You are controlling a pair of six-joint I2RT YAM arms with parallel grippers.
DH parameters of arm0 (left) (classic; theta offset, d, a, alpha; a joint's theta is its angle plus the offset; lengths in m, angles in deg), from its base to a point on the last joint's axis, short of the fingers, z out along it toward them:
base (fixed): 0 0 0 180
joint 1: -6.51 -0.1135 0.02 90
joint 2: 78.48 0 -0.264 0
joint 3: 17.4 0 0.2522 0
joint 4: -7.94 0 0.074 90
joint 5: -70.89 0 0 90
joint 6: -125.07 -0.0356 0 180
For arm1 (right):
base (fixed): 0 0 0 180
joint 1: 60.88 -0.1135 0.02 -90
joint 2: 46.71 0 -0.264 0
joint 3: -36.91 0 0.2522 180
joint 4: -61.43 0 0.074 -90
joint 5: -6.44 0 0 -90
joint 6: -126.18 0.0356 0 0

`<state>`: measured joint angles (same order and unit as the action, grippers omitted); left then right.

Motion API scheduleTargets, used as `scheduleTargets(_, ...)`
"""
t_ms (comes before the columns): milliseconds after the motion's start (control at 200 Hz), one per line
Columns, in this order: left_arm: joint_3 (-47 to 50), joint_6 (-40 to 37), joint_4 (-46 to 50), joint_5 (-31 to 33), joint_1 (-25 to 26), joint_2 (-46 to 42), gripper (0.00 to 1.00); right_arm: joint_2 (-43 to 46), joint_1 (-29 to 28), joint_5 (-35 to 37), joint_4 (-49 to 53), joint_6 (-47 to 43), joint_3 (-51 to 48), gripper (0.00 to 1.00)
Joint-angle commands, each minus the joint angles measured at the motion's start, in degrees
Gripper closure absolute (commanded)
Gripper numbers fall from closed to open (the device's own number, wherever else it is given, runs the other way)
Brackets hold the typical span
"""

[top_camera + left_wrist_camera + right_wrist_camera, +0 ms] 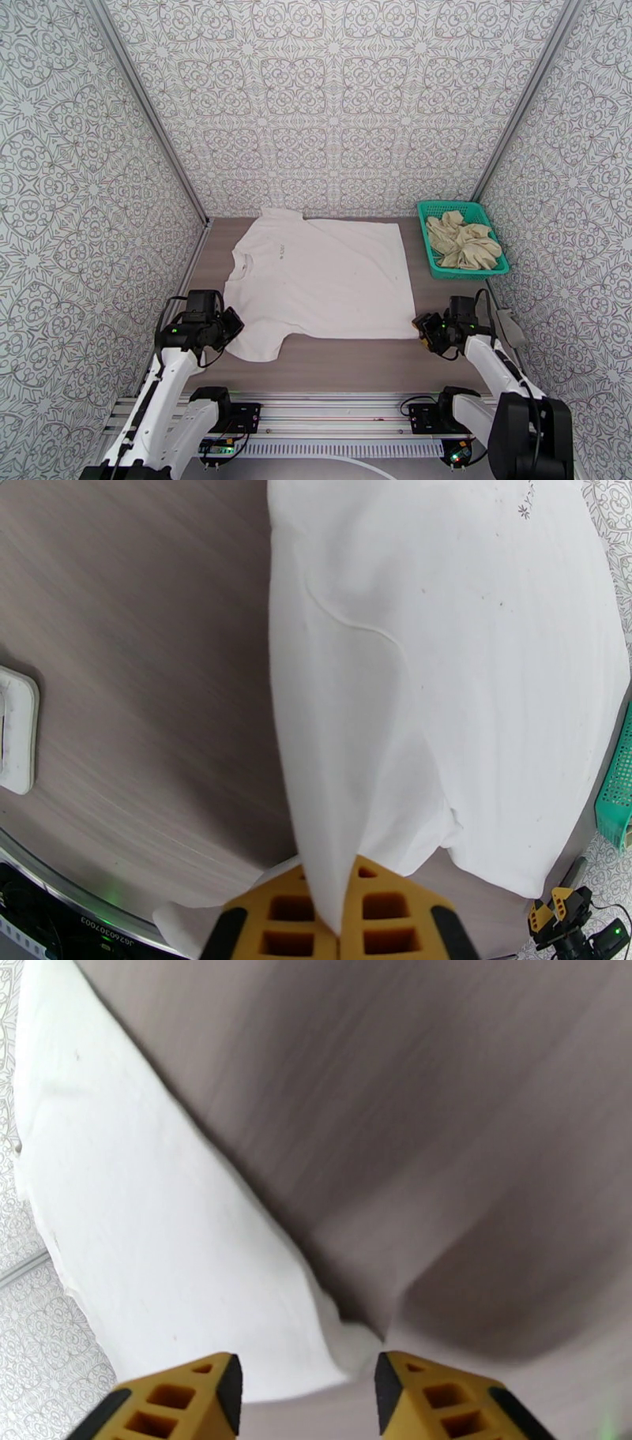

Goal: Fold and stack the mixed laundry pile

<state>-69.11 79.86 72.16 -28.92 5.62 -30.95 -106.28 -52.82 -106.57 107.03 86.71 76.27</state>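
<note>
from above: white t-shirt (324,280) spread flat on the tabletop (347,367), beige garment (464,241) crumpled in the teal mesh basket (426,211), far right. left wrist: left tool (340,906) clenched on the shirt's edge. right wrist: right tool (306,1378) released, straddling a shirt corner.

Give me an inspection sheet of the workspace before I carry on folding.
Surface: brown wood-grain table, nothing spilled seen.
Job's things: white T-shirt spread flat mid-table; beige garment crumpled in the teal basket, far right.
Clutter: white flat piece at the table's edge, kind unclear.
Grippers: left gripper shut on the T-shirt's near-left sleeve; right gripper open at its near-right hem corner.
Cables: black cables loop at both wrists, off the cloth.
Surroundings: patterned walls on three sides.
</note>
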Motion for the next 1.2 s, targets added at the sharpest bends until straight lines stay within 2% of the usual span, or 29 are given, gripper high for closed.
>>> scheduleTargets(0,0.43,-0.10,0.97,-0.21,-0.36,-0.77,1.00,1.06,0.13,-1.23,4.99,-2.09,0.79,0.48)
scheduleTargets(155,0.51,-0.19,0.85,-0.46,-0.29,-0.72,1.00,-0.24,-0.78,-6.02,0.61,2.58,-1.71,0.48)
scheduleTargets(325,0.55,-0.50,0.94,-0.15,-0.42,-1.03,1.00,-0.41,-1.73,-4.99,-2.80,5.64,-2.77,0.55)
scheduleTargets(455,0.69,-0.45,0.69,-0.22,-0.32,-1.16,1.00,-2.99,-1.73,-0.33,-4.32,5.28,-2.04,0.68)
scheduleTargets(655,0.22,-0.50,1.39,0.13,-0.38,-1.70,1.00,-5.79,-1.71,1.71,-4.21,1.42,-0.12,0.92)
scheduleTargets(770,-0.70,-0.50,2.34,0.92,-0.50,-2.59,1.00,-4.93,-1.73,2.86,-2.28,-0.07,3.00,1.00)
scheduleTargets(920,-3.27,-1.00,2.31,0.70,-0.63,-1.91,1.00,-6.15,-1.81,2.95,-0.73,-1.76,7.93,1.00)
scheduleTargets(1195,-6.44,-2.78,-3.17,0.53,-1.90,5.08,1.00,-13.65,-2.37,1.89,-1.17,-4.85,15.77,1.00)
